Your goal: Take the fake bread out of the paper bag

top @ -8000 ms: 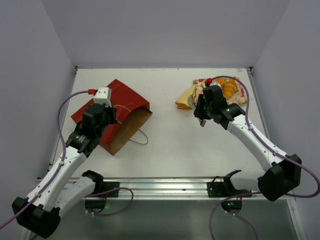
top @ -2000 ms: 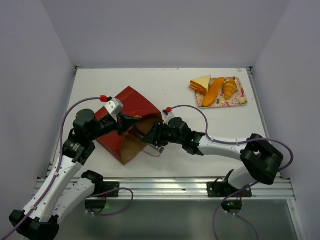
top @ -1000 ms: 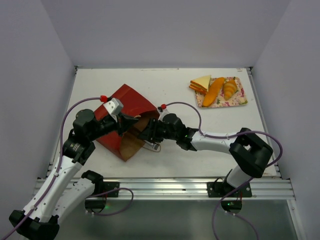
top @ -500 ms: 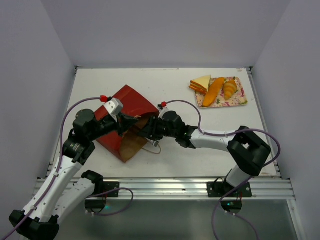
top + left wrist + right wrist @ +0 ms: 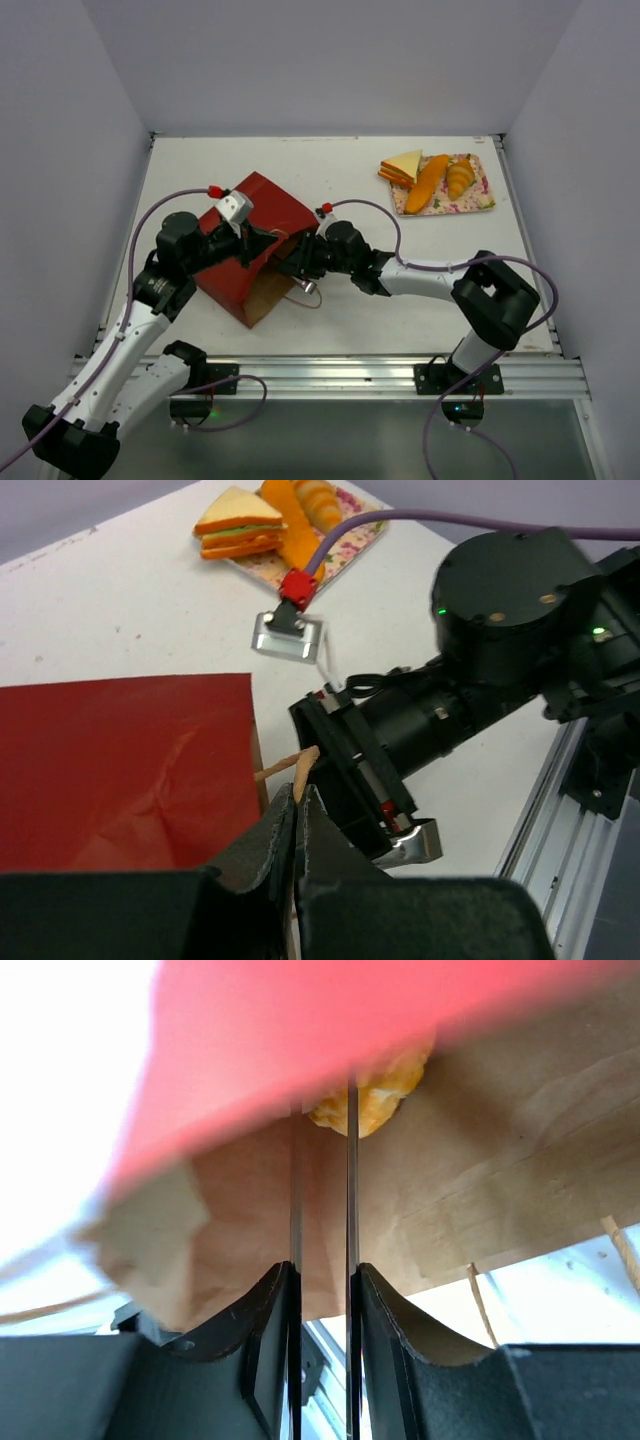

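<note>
Left hold: your left gripper (image 5: pixel 297 792) is clamped tight on the paper bag's tan handle, with a bit of it poking out at its tips. This lifts the mouth open.
Right reach: your right gripper (image 5: pixel 323 1115) is inside the bag's mouth, with its jaws narrow and a slim gap between them.
Bread: the fake bread (image 5: pixel 377 1100) lies deep in the bag, right at the tips of the metal tongs your right gripper holds. You cannot tell whether it is pinched yet.
Risk, grip: closing this shallow may catch only the crust's edge, so the bread could slip back in as you withdraw.
Risk, paper: the jaws might nip the brown lining along with the bread, and the whole bag would drag or tear.
Risk, lip: if the left pinch slides off, the red flap drops over the right wrist camera and you lose sight.
Surface: the white table (image 5: pixel 400 300) is bare just beside the bag's mouth.
Tray: the flowered tray (image 5: pixel 481 199) sits well apart, beyond the bag to its right, and holds a sandwich (image 5: pixel 403 166), a long loaf (image 5: pixel 428 183) and a croissant (image 5: pixel 460 177).
Room: plain pale walls (image 5: pixel 330 60) close in behind the bag.
</note>
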### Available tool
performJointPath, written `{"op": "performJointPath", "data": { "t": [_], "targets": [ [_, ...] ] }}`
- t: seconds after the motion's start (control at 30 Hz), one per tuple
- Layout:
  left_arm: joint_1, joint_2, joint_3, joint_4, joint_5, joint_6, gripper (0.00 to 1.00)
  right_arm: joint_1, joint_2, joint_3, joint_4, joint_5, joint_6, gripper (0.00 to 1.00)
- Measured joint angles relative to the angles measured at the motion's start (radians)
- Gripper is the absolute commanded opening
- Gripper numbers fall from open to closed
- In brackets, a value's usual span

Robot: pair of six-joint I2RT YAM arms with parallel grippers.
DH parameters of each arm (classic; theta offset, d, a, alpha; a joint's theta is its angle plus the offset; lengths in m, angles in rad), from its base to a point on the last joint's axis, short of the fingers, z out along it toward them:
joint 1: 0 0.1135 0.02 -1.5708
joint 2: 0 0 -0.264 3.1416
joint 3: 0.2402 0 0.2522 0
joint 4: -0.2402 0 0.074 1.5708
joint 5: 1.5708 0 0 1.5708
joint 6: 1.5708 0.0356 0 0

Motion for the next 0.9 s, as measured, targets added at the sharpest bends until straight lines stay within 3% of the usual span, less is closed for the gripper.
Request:
{"op": "performJointPath", "data": {
  "t": [0.47,0.7,0.9],
  "targets": [
    [0.000,0.069,0.002,-0.039,-0.392,-0.060,0.00,-0.031,-0.228,-0.081,-0.090,0.000,-0.016,0.18],
    [0.000,0.174,0.089,-0.116,-0.549,-0.116,0.00,-0.033,-0.435,-0.191,-0.212,0.003,-0.046,0.18],
    [0.000,0.154,0.101,-0.143,-0.629,-0.137,0.00,-0.034,-0.641,-0.215,-0.385,0.039,-0.099,0.20]
  ]
}}
